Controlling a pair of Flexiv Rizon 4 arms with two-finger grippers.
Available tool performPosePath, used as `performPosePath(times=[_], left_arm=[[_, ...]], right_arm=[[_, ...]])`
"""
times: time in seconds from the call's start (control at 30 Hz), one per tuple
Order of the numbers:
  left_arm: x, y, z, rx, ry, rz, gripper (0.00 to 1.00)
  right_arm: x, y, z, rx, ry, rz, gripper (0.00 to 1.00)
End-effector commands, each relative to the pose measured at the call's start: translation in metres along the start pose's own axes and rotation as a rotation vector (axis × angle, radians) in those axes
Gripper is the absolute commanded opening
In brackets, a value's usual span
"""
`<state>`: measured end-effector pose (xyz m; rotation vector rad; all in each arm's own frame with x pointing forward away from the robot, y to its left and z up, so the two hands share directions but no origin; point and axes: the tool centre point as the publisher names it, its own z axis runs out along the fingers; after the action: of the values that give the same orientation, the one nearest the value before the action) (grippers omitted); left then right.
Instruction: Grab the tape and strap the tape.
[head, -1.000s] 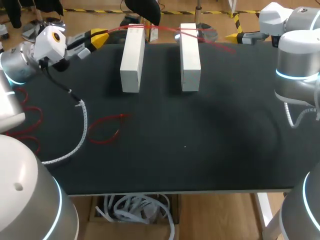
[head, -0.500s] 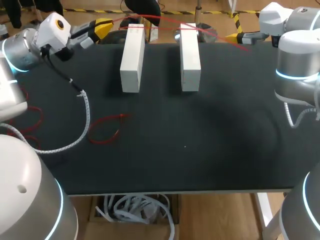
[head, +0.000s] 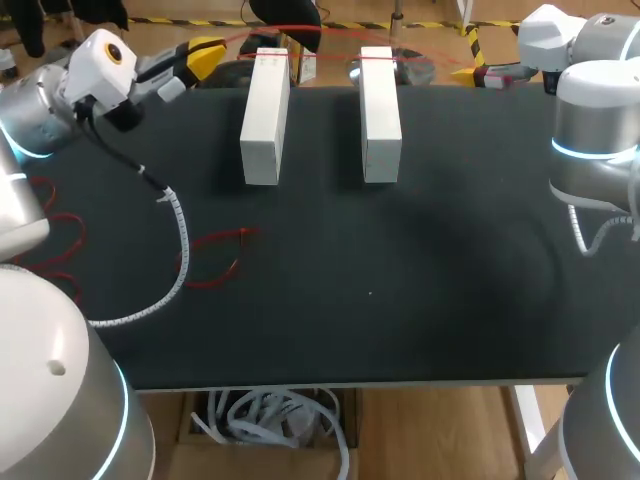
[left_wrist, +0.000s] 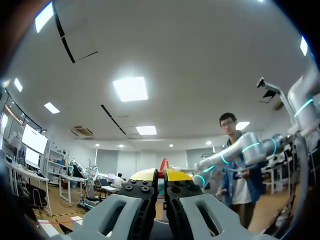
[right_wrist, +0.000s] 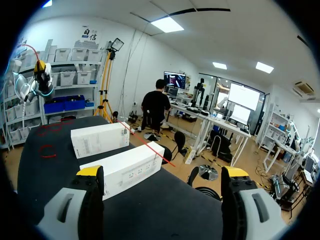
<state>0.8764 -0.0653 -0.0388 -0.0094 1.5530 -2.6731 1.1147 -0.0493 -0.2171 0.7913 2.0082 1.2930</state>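
Tape (head: 378, 58): long axis left-right across upper frame, over white boxes (head: 264, 120).
Left gripper (head: 205, 52): clamped on its end, upper left.
Right gripper (right_wrist: 162, 173): spread wide; free end ahead.

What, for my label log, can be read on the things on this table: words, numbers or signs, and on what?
None is legible.
Nearer long white rectangular box: small dark print on its side, too blurred to read.
Farther long white rectangular box: the same, unreadable.
Thin red tape, black table: no print visible.
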Motion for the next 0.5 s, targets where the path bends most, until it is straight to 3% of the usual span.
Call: performPosePath(times=[0.03,0.5], left_arm=[[0.001,-0.002,0.001,-0.004,-0.009,-0.001,0.0],[-0.012,-0.002,0.002,-0.002,0.0,-0.005,0.0]], right_arm=[[0.0,0.0,0.0,0.003,0.001,0.0,1.0],[0.0,0.0,0.0,0.003,0.001,0.0,1.0]])
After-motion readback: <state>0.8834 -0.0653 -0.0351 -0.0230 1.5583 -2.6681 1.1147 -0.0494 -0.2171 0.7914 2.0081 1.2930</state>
